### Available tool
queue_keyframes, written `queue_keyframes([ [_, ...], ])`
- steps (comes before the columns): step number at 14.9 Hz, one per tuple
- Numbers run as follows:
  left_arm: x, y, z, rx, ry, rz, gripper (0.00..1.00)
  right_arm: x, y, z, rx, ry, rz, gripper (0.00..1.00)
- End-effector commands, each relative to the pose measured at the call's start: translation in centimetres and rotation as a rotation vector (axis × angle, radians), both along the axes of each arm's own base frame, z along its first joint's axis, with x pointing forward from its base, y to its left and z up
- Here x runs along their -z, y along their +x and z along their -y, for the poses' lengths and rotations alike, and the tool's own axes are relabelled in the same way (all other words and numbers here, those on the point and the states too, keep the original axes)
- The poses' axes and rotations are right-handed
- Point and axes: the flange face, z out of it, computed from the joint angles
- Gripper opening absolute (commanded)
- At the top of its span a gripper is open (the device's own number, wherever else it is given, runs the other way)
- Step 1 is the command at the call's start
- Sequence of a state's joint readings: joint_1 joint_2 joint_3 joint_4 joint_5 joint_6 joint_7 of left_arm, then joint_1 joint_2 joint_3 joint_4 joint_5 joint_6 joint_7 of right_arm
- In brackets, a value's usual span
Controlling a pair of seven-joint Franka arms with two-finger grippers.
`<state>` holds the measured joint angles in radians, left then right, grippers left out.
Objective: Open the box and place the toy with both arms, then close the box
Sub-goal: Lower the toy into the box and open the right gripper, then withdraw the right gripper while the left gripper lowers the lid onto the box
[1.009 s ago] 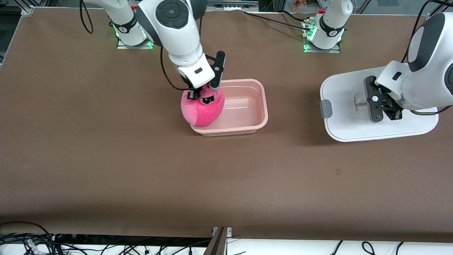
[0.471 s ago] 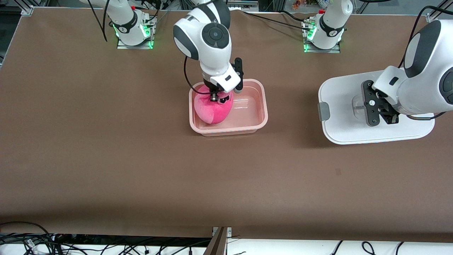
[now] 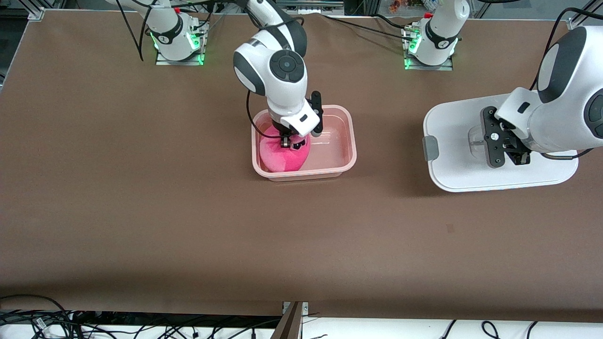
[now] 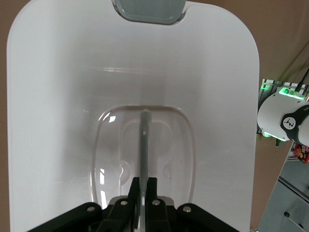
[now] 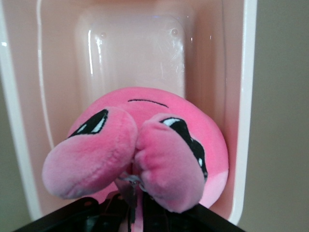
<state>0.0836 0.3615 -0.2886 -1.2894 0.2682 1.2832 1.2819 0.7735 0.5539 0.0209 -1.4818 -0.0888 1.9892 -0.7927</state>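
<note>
Over the last second the right gripper [image 3: 293,142] has carried the toy [image 3: 284,154] down from the box [image 3: 346,162] rim into the tub's end nearer the right arm, fingers pinched on the plush between its two stubby lobes. The left gripper [image 3: 511,151], clamped on the lid [image 3: 452,160] handle, holds the lid toward the left arm's end. If the fingers lift before fully parting, the plush may snag and come back out.
</note>
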Motion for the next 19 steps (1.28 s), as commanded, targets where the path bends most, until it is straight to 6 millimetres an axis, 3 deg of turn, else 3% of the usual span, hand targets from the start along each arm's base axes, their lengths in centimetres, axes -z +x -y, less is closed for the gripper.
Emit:
queue_keyframes([
  [1,-0.8,0.3,0.5,0.021,0.013,0.011,0.0,3.4,1.3,-1.0,-0.014,-0.003,0.049,0.99],
  [4,-0.8,0.2,0.8,0.022,0.011,0.012,0.0,6.5,1.5,-2.3,0.064,0.065,0.087,1.0],
  [6,-0.9,0.1,1.3,0.031,0.009,0.01,0.0,7.3,1.1,-4.2,0.187,0.163,0.145,1.0],
  [9,-1.3,-0.2,2.4,0.053,-0.005,0.011,0.0,7.3,0.4,-6.4,0.316,0.271,0.184,1.0],
  [12,-1.5,-0.5,4.2,0.076,-0.025,0.014,0.0,5.6,1.0,-5.9,0.353,0.294,0.169,1.0],
  [14,-1.5,-0.7,5.0,0.071,-0.065,0.006,0.0,1.6,1.7,-4.2,0.395,0.267,0.15,1.0],
  [15,-1.2,-0.7,5.3,0.06,-0.082,0.004,0.0,-0.8,2.8,-2.3,0.424,0.24,0.144,1.0],
  [17,-0.5,-0.6,6.4,0.051,-0.135,-0.011,0.0,-6.3,5.8,3.4,0.523,0.219,0.126,1.0],
  [19,0.4,-0.3,9.0,0.085,-0.175,0.01,0.0,-11.3,8.1,9.1,0.64,0.25,0.084,1.0],
])
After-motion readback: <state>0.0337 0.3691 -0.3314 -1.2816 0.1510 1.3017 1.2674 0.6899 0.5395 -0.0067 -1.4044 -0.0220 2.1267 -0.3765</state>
